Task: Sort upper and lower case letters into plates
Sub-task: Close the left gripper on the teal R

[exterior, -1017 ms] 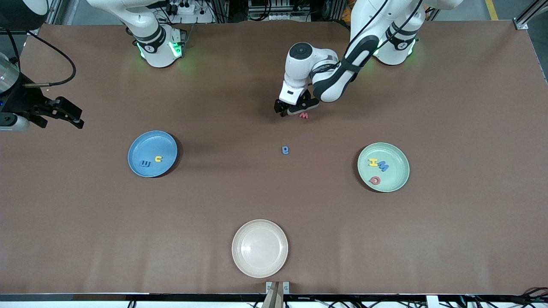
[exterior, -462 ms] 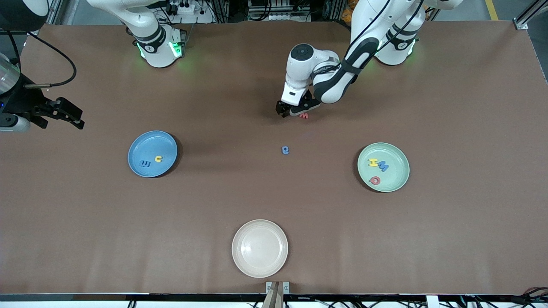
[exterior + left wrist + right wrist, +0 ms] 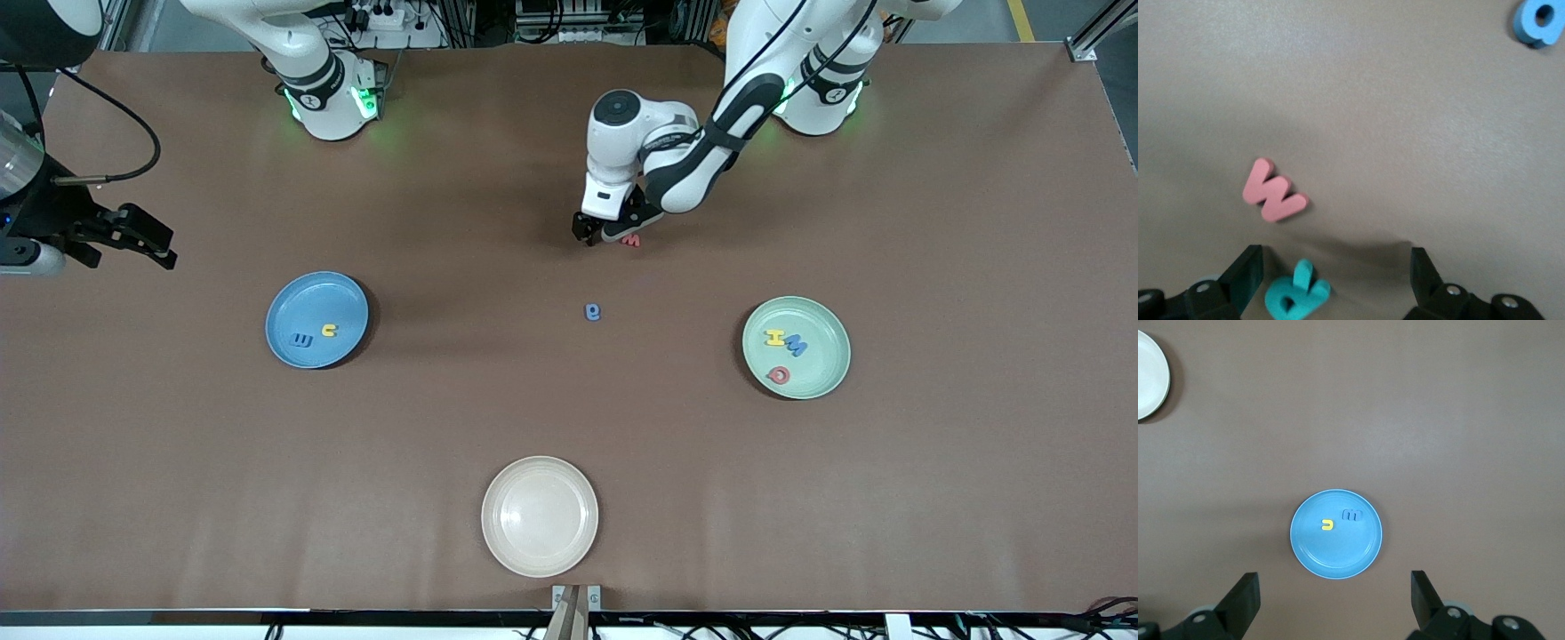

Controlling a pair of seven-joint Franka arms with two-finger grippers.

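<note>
1. Teal letter R [image 3: 1297,297]: on the tabletop [image 3: 889,498], between the open fingers [image 3: 1245,277] of the left hand [image 3: 603,233].
2. Red letter w [image 3: 1274,198]: beside the R, at 4 o'clock from the left hand in the front view.
3. Blue letter a [image 3: 593,312]: lies alone, nearer the front camera.
4. Blue plate [image 3: 342,293]: holds two letters.
5. Mint green plate [image 3: 822,369]: holds three.
6. Right hand [image 3: 1331,603]: open, high above the blue plate's end of the tabletop, waiting.
</note>
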